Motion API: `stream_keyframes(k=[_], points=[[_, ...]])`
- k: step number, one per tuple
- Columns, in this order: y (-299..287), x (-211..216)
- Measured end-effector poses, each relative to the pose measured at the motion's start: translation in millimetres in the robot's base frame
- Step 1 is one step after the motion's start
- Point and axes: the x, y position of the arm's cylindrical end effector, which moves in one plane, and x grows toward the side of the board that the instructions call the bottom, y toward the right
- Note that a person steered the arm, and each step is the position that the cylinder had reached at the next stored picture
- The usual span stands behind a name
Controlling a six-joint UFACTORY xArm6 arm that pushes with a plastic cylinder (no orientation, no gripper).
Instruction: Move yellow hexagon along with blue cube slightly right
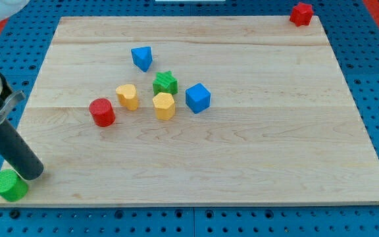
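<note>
my tip [33, 174] was pictured at lower left beside a green cylinder [8, 185], far from the yellow hexagon [164, 105] and blue cube [197, 98]; no claw was seen.

On the wooden bench [242, 151], the yellow hexagon block [164, 105] sits just left of the blue cube block [198, 98], with the green star block [165, 83] behind them.
</note>
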Motion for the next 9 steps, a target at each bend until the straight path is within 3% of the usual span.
stream_keyframes(k=[2,3,6,7,9], points=[[16,-12],[60,-51],[274,-183],[318,-210],[390,-223]])
